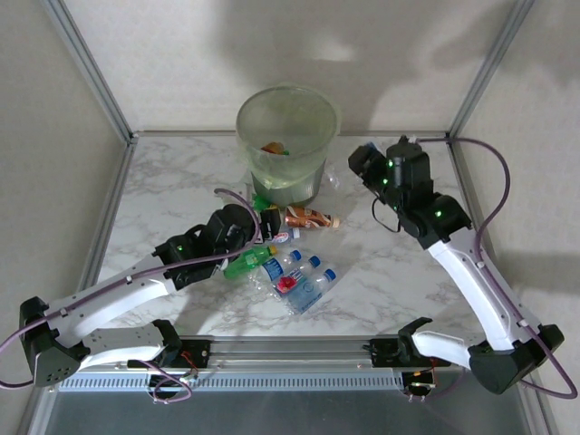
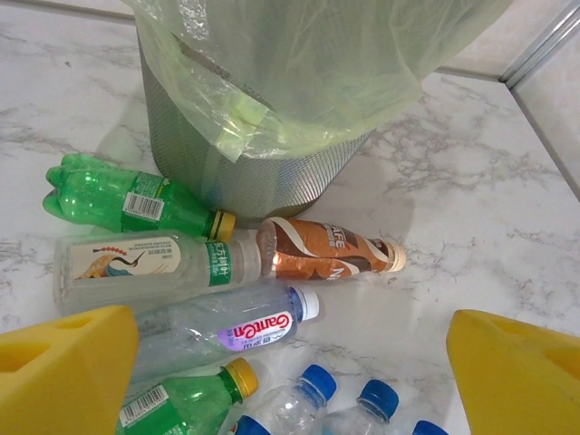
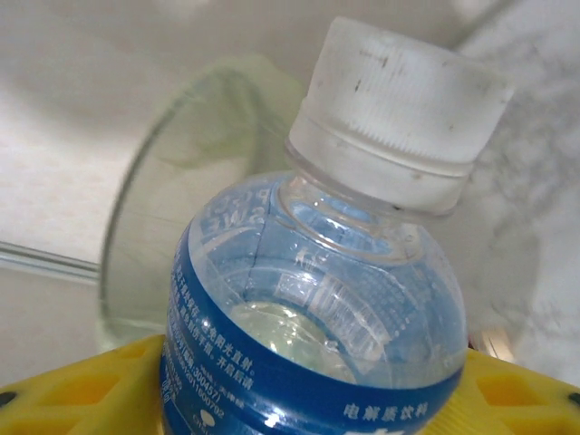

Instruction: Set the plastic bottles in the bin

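Right gripper [image 3: 304, 388] clamped on a blue-labelled bottle [image 3: 317, 299], left gripper [image 2: 290, 381] apart over white marbled table [image 1: 390, 263] between pale walls [image 1: 181, 54].

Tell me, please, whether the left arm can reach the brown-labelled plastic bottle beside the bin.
Probably yes: the open left gripper faces the brown-labelled plastic bottle, with nothing lying over it.
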Robot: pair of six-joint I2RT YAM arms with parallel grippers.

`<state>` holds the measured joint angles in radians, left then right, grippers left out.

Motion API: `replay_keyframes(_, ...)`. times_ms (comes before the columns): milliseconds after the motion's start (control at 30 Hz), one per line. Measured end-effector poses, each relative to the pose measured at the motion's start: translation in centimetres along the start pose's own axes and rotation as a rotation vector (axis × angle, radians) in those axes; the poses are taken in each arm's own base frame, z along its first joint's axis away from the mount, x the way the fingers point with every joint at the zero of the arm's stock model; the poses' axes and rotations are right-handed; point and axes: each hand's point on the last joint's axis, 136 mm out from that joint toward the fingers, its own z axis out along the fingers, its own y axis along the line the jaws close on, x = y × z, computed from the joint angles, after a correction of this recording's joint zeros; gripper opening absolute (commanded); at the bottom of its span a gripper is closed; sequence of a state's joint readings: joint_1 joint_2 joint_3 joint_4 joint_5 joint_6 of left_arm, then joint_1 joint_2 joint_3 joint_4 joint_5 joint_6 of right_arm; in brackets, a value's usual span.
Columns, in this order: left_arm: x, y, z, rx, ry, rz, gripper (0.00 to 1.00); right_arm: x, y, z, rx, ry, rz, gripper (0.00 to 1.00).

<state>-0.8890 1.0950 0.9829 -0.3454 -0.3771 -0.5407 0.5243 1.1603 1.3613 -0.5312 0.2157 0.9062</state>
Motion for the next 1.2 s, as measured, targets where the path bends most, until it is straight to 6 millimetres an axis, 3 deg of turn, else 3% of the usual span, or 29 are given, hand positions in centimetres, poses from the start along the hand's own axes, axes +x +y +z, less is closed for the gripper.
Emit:
replay_keyframes(133, -1.0, 0.9, -0.4, -0.005, -0.021, -0.049, 0.87, -1.7, 3.0, 0.8, -0.055, -0.026, -0.075, 0.60)
replay_keyframes(333, -2.2, 2.9, -0.9, -0.044, -0.053, -0.124, 0.86, -2.6, 6.9, 2.8, -0.145, -0.018, -0.162, 0.61)
replay_keyframes(633, -0.9, 6.3, -0.2, -0.142, -0.025, -0.176, 0.86, -2.4, 11.3, 6.0, -0.274, 0.030, -0.238, 0.61)
replay_keyframes(900, 0.3, 10.9, 0.0, -0.241, -0.015, -0.269, 0.86, -0.3, 11.8, 10.9, -0.265, 0.098, -0.269, 0.63)
replay_keyframes(1033, 0.7, 12.7, 0.2, -0.271, -0.005, -0.326, 0.87, 0.4, 11.8, 13.7, -0.242, 0.118, -0.288, 0.79)
replay_keyframes(1200, 1.0, 14.8, 0.9, -0.299, 0.016, -0.411, 0.90, 0.6, 12.0, 15.6, -0.219, 0.128, -0.303, 0.84)
